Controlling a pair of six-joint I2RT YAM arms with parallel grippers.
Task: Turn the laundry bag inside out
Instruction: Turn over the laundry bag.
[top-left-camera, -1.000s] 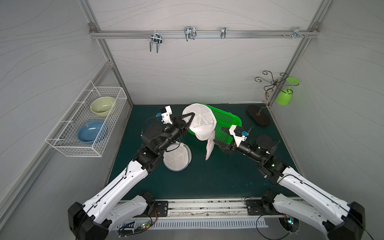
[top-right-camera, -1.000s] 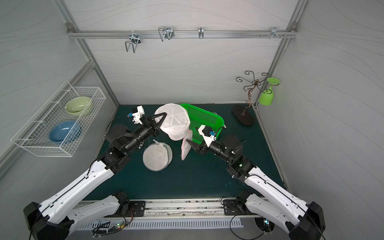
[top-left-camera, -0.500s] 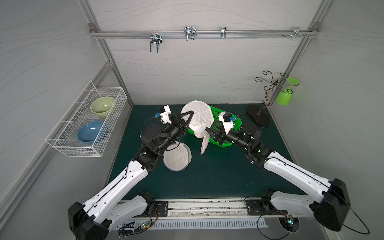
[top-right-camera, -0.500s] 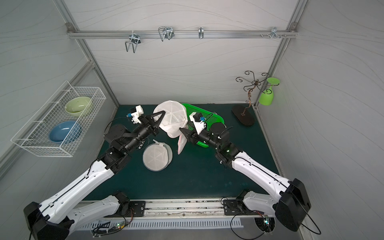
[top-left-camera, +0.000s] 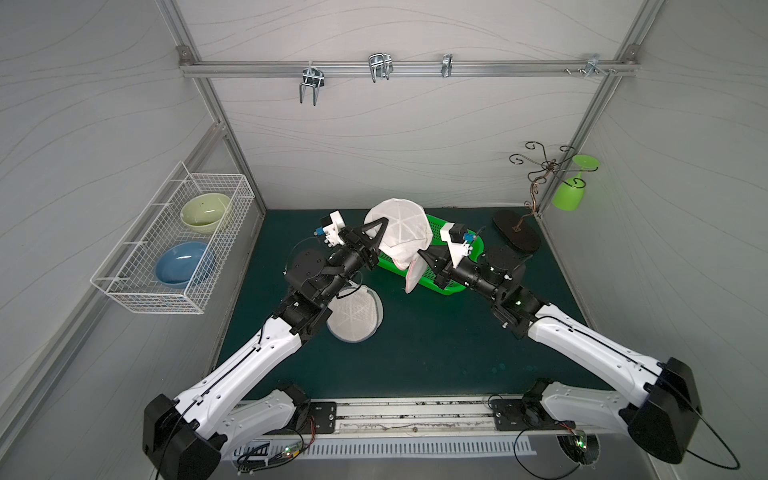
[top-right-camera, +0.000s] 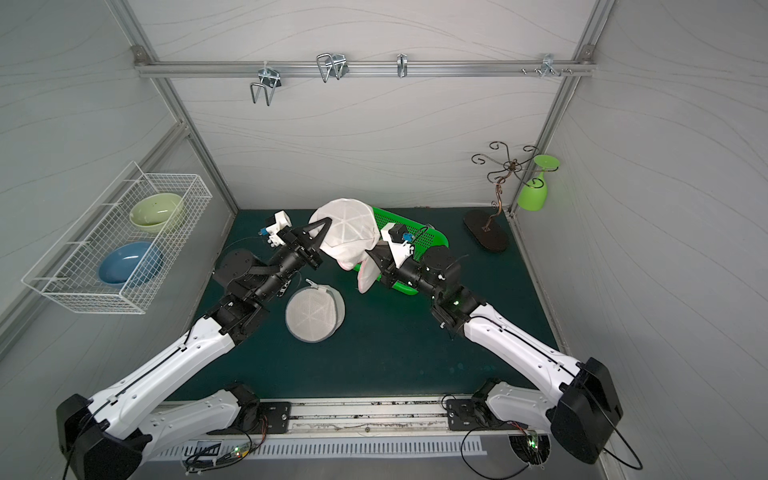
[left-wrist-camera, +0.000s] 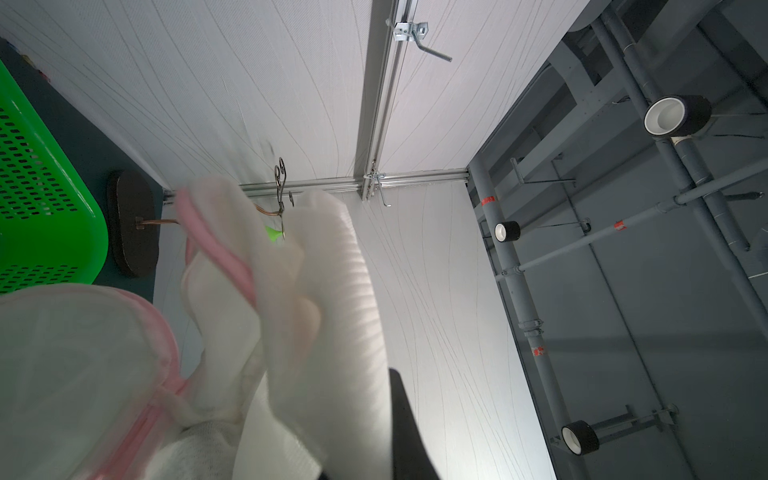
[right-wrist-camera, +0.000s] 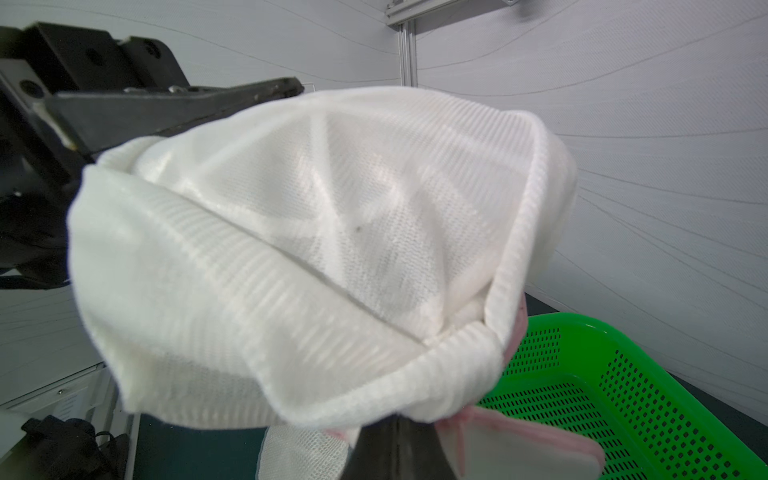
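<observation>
The laundry bag (top-left-camera: 401, 232), white mesh with pink trim, hangs in the air over the green basket (top-left-camera: 453, 287), bulging like a dome in both top views. My left gripper (top-left-camera: 383, 226) is shut on the bag's upper left side, and one black finger (left-wrist-camera: 405, 419) shows beside the cloth (left-wrist-camera: 324, 311) in the left wrist view. My right gripper (top-left-camera: 420, 254) is shut on the bag's lower hem, where the pink-edged flap (top-left-camera: 413, 274) dangles. In the right wrist view the closed fingers (right-wrist-camera: 395, 440) pinch the folded white rim (right-wrist-camera: 374, 386).
A second flat round mesh bag (top-left-camera: 355, 316) lies on the dark green mat below my left arm. A wire rack (top-left-camera: 174, 245) with two bowls hangs on the left wall. A metal stand (top-left-camera: 517, 235) holding a green glass (top-left-camera: 569, 195) is at the back right.
My right gripper moved in toward the hanging bag and went from open to shut on its lower hem. My left gripper kept its hold, nearly still.
</observation>
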